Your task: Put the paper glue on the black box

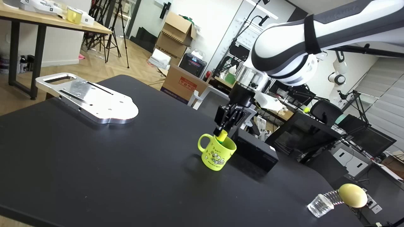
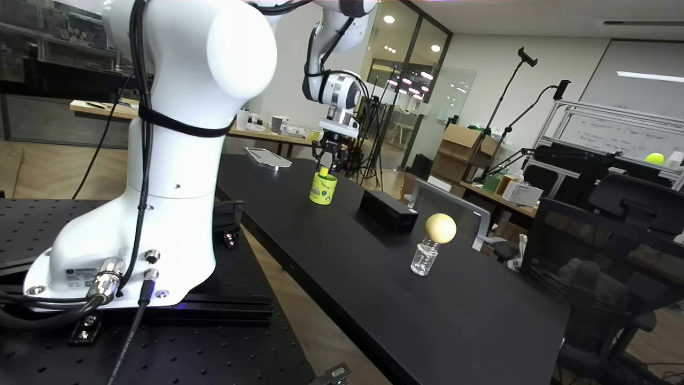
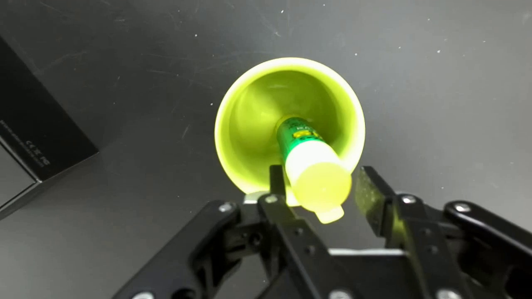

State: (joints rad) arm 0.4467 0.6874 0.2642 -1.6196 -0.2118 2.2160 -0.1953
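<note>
I saw the end effector (image 3: 322,182) hang spread around the glue stick (image 3: 309,160); the mug (image 1: 218,156) stood beneath, black box (image 1: 255,151) nearby.

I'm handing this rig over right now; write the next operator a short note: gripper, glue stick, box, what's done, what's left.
Gripper: open around the yellow cap of the glue stick; a gap shows in the wrist view.
Glue stick: tilted inside the yellow-green mug, its cap end sticking out of the top.
Black box: on the table beside the mug, not touching it.
Done: gripper in place at the cap; stick not yet gripped or lifted out.
Left: probably close on the cap, lift the stick clear of the mug, lay it on the box, release.
</note>
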